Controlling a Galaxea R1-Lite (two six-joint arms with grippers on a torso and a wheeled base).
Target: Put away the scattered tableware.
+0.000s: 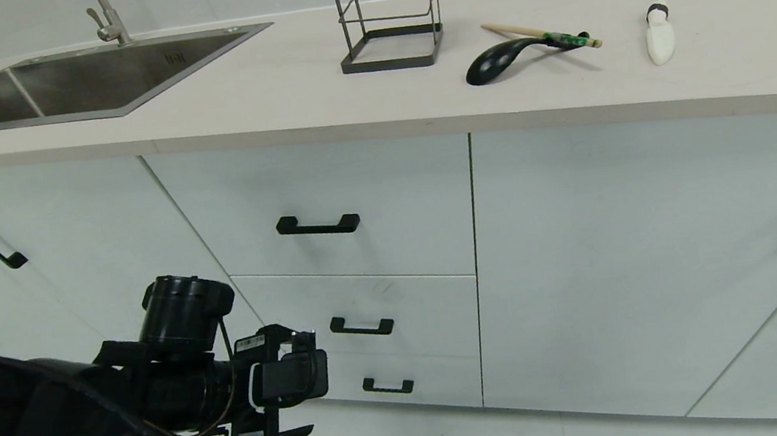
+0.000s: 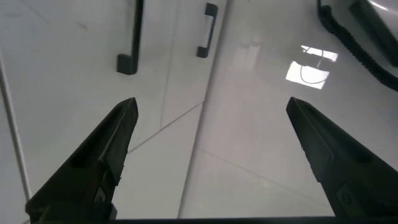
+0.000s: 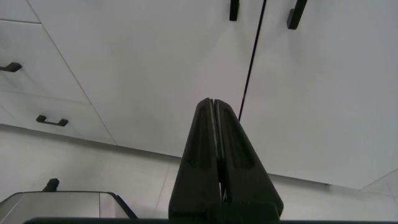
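the scattered tableware lies on the pale worktop, toward its right half. a black spoon rests bowl-down with its handle pointing right, and a wooden chopstick with a green band lies across that handle, touching it. a white utensil with a dark band near one end lies apart from them, further right. a black wire rack stands upright just left of the black spoon, and a steel sink with its tap sits at the far left of the worktop.

the left tool is released, its two dark fingers spread wide with nothing between them. it hangs low in front of the white drawers, below the worktop's edge and near the glossy floor, so all the tableware is well above it and off to the right, well apart from it. the wire rack is the nearest of the worktop's things to it, yet also well apart.

the right tool is clenched, fingers pressed flat together and gripping nothing. it faces white cabinet doors with black handles, low by the floor, and none of the tableware is near it
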